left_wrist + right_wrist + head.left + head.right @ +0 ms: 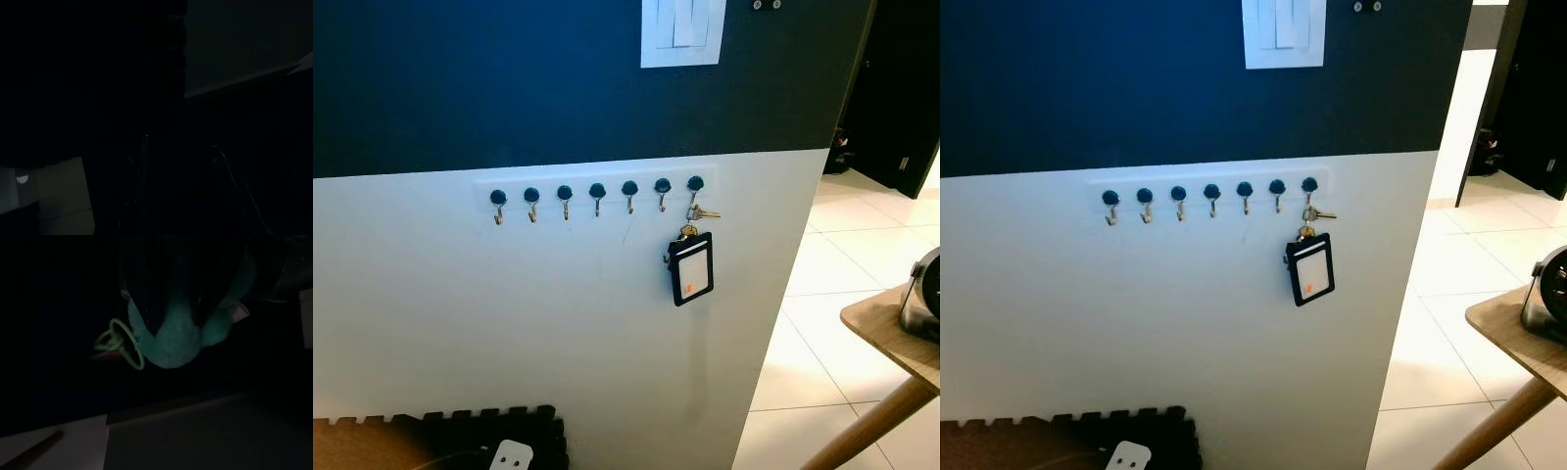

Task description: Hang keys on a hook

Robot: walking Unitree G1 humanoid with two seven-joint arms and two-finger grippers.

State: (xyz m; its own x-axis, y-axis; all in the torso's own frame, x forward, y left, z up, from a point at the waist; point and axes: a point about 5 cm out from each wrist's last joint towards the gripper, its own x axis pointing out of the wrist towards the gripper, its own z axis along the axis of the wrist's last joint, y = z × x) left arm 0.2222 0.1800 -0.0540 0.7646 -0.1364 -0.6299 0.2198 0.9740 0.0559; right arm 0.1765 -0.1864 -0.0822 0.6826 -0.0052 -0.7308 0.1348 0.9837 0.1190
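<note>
A white rack point(595, 178) on the wall carries several dark-knobbed hooks point(565, 193) in a row. From the rightmost hook point(695, 184) hang a brass key point(704, 212) and a black card holder point(691, 268); the other hooks are bare. In the dark right wrist view, my right gripper point(178, 340) is shut on a teal plush keychain point(176, 345), and its green key rings point(120, 345) dangle at one side. My left gripper point(181, 161) hangs idle in deep shade.
A white light switch point(682, 31) sits high on the dark upper wall. The wall ends at a corner on the right, with tiled floor point(842, 255) beyond. A wooden table point(886, 328) with a grey appliance point(925, 294) stands at right. Black foam mats point(499, 436) lie below.
</note>
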